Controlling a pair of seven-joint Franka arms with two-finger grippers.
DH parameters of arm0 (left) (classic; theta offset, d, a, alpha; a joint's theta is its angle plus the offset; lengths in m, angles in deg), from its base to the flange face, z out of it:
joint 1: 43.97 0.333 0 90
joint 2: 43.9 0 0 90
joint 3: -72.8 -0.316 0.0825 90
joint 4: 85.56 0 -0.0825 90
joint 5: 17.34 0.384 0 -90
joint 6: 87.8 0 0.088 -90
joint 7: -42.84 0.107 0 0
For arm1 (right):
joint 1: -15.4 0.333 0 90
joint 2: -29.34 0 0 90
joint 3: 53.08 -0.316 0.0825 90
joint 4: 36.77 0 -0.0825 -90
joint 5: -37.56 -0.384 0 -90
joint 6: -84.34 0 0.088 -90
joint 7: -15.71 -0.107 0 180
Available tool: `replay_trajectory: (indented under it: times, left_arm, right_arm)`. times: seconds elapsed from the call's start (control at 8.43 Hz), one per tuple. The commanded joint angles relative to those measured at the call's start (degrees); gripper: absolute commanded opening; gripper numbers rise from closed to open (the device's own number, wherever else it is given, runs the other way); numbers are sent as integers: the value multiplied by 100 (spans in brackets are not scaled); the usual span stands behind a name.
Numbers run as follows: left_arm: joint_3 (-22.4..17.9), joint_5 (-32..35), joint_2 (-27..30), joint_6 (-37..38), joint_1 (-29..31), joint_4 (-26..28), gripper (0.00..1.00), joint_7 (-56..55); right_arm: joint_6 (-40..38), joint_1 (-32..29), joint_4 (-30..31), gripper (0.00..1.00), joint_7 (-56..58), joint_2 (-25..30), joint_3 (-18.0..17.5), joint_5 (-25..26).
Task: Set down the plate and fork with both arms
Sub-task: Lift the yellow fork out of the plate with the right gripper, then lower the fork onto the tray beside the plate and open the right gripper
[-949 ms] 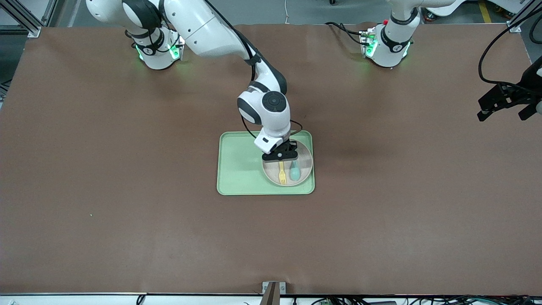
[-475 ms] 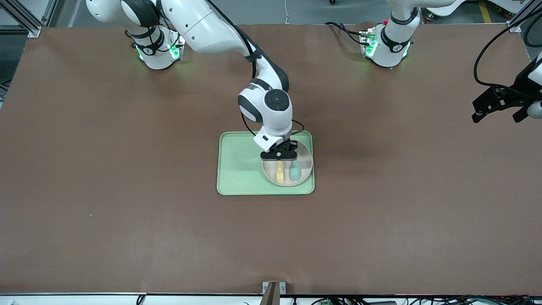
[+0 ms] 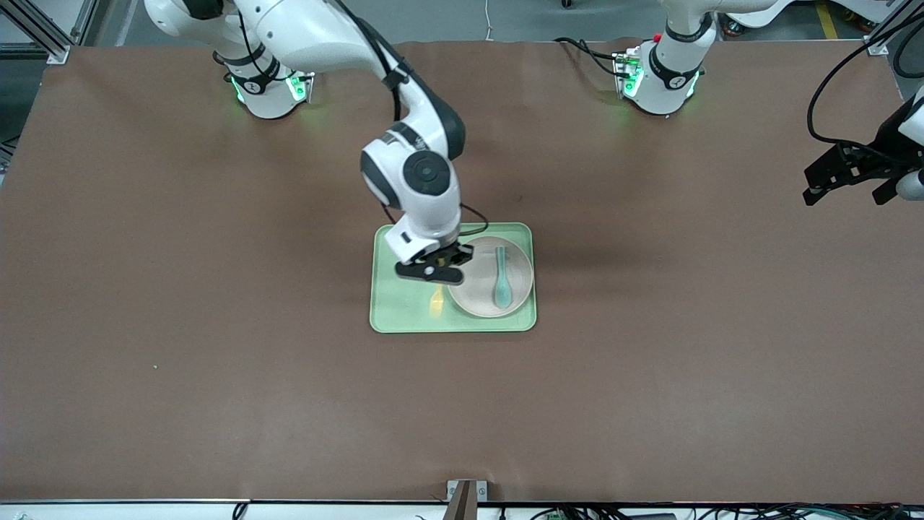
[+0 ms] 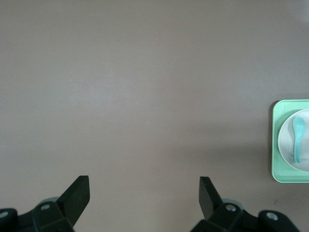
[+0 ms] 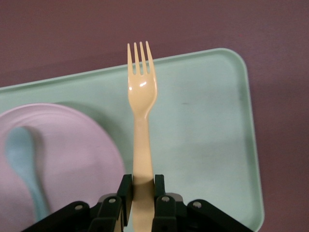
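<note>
My right gripper point(image 3: 435, 273) is shut on the handle of the pale yellow fork point(image 5: 140, 101) and holds it in the air over the bare part of the green tray point(image 3: 404, 303), beside the plate. In the front view only the fork's tip point(image 3: 437, 301) shows below the gripper. The round beige plate point(image 3: 482, 297) lies in the tray at the end toward the left arm, with a teal spoon point(image 3: 502, 276) on it. The plate point(image 5: 67, 154) and spoon point(image 5: 24, 159) also show in the right wrist view. My left gripper point(image 3: 852, 175) is open and empty, high over the left arm's end of the table.
The tray point(image 4: 275, 140), plate point(image 4: 286, 145) and spoon point(image 4: 298, 137) show small at the edge of the left wrist view. Brown table cover point(image 3: 216, 375) spreads all around the tray.
My right gripper has lifted the fork off the plate and carried it sideways over the tray's bare part, toward the right arm's end. The left gripper has hardly moved.
</note>
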Motion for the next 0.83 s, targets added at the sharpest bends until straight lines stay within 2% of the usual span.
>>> replay_trajectory:
  times: [0.0, 0.36, 0.71]
  left_arm:
    - [13, -55, 1, 136, 23, -115, 100, 13]
    - [13, -55, 10, 136, 23, -124, 100, 5]
    - [13, -55, 10, 136, 23, -124, 100, -4]
  right_arm:
    - [617, -235, 1239, 0, 346, 579, -103, -154]
    - [1356, -254, 1787, 0, 470, 581, -103, -163]
    - [1612, -219, 1798, 4, 471, 493, -112, -163]
